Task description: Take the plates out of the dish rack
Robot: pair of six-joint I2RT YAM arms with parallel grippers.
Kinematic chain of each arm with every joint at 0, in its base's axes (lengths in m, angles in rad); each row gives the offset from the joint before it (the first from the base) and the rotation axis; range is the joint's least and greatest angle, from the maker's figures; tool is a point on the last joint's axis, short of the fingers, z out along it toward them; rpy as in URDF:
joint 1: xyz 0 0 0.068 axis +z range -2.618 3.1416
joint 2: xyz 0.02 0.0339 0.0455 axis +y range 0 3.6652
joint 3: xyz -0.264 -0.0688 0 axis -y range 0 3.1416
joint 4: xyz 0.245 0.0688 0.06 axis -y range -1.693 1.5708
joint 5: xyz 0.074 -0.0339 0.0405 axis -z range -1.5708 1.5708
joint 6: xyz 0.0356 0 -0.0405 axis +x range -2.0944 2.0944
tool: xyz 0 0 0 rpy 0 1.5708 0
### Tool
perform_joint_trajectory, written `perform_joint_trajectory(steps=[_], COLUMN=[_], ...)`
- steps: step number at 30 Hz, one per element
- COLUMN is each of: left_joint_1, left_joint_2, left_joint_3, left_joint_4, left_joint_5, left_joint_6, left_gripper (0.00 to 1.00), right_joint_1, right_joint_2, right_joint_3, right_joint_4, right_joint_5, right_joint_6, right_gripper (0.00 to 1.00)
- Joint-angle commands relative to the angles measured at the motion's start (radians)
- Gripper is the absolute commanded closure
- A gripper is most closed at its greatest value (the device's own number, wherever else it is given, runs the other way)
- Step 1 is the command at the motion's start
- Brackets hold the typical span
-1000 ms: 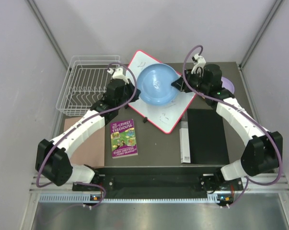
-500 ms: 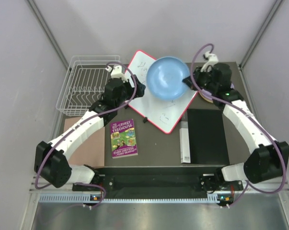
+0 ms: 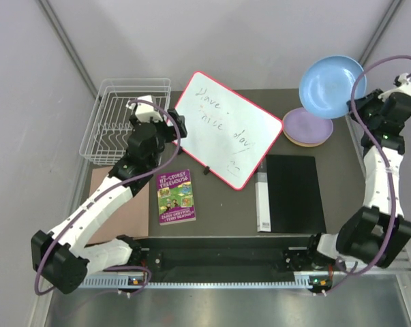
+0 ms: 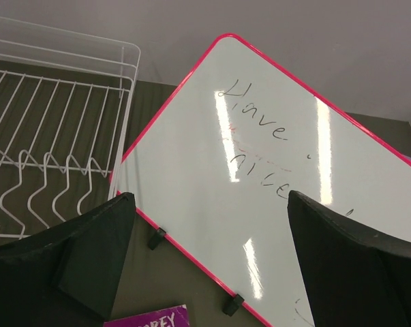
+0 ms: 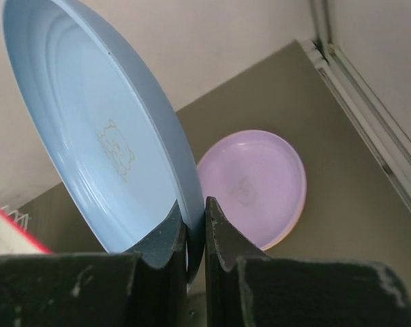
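Lately the blue plate left the whiteboard for its right side, rim pinched in the right gripper above the lavender plate; left gripper gaped empty; dish rack appeared unloaded.

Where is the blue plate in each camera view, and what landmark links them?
Top external: blue plate at the far right, in the right gripper, next to the lavender plate.
Left wrist: not in it.
Right wrist: fills the left half, tilted, rim pinched by the gripper.
Shared landmark: the whiteboard, centre of the top view, large in the left wrist, red corner at the right wrist's lower left.
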Motion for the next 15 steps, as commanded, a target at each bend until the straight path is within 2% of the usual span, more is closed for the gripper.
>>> perform_joint_trajectory(steps=[1,5,10,15], left_joint_1=[-0.005,-0.005,-0.005,-0.005], left_joint_2=[-0.038,-0.041,-0.03,-0.001], left_joint_3=[-0.03,-0.036,-0.045,-0.036], left_joint_4=[0.077,0.074,0.074,0.069], left_joint_5=[-0.048,-0.046,-0.034,-0.028], left_joint_6=[0.046,0.049,0.046,0.041], left_gripper=[0.03,0.03,0.03,0.03], right_joint_1=[-0.082,-0.111,-0.115,-0.115], right_joint_2=[0.137,0.262,0.434,0.562], right_joint_3=[0.037,0.051,0.131,0.208], right_joint_4=[0.045,0.103,0.106,0.092], right_joint_5=[-0.063,-0.095,-0.176,-0.195], right_joint_6=[0.067,0.104,0.107,0.095], right_gripper=[1.0,0.99,0.96,0.96])
